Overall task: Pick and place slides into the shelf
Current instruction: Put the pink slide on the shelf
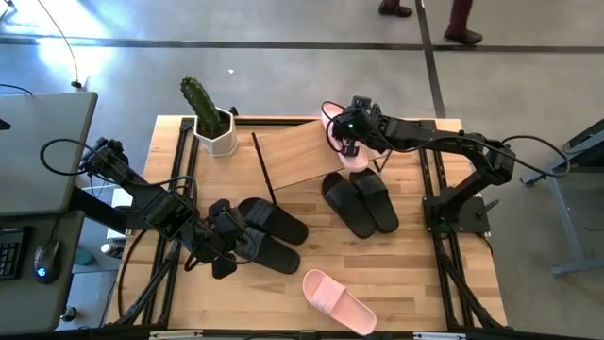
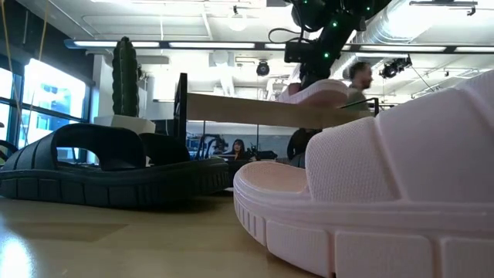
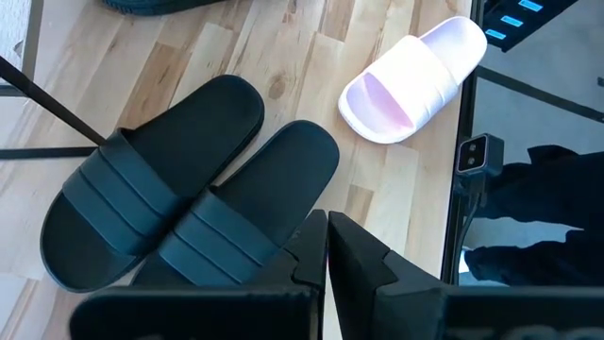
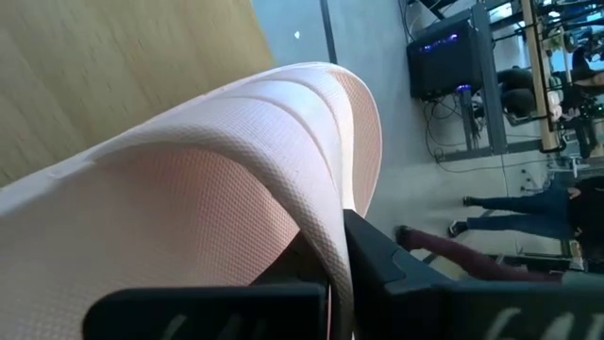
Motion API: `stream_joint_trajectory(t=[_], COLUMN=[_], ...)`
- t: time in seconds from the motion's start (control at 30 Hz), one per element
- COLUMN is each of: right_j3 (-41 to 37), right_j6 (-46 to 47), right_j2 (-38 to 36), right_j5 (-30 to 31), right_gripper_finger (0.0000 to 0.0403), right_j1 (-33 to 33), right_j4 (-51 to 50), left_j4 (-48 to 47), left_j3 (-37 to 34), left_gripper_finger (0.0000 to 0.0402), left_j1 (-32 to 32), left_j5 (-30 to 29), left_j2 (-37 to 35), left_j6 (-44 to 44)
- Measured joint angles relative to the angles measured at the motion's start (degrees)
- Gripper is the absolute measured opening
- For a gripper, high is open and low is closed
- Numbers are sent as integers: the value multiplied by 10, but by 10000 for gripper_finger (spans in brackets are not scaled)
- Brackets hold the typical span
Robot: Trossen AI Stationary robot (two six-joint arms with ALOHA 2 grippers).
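So the pink slide (image 1: 336, 121) is the one in play right now. My right gripper (image 1: 351, 132) has its fingers clamped on the strap, and I'm holding it at the far right end of the shelf (image 1: 297, 151), right over the plank's edge. From my right wrist camera the strap fills most of the picture with the plank just behind it, so I'd say it's touching or about to touch, but I can't tell if it's properly resting there yet.

Progress-wise, I reckon this is early days. Nothing else is on the shelf as far as I can see. The other pink slide (image 1: 337, 301) lies by itself near the front edge of the table, well apart from its partner. One black pair (image 1: 360, 201) sits side by side in the middle of the table, just in front of the shelf. The second black pair (image 1: 268, 234) is on the left, and my left gripper (image 1: 225, 247) hangs right at their toe end with its fingers together, not holding anything.

So five slides left, in my estimate, plus letting go of this one. There's also a potted cactus (image 1: 208, 115) by the shelf's left end to stay clear of.
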Motion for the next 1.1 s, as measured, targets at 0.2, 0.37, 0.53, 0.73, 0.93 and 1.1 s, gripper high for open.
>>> stream_joint_trajectory(t=[0.2,0.37,0.53,0.73,0.93,1.1], right_j3=[0,0,0,0,10,38], right_j6=[-2,-4,-3,6,13,40], right_j2=[0,0,0,-1,-3,-3], right_j5=[-3,-35,-35,-45,-52,-77], right_gripper_finger=[1,21,52,85,113,134], right_j1=[0,0,0,0,0,0], right_j4=[-15,-30,-31,-32,-50,-79], left_j4=[0,0,0,0,0,0], left_j3=[0,0,0,0,0,0], left_gripper_finger=[3,3,3,3,3,3], left_j1=[0,0,0,0,0,0], left_j5=[0,0,0,0,0,0], left_j2=[0,0,0,0,0,0], left_j6=[0,0,0,0,0,0])
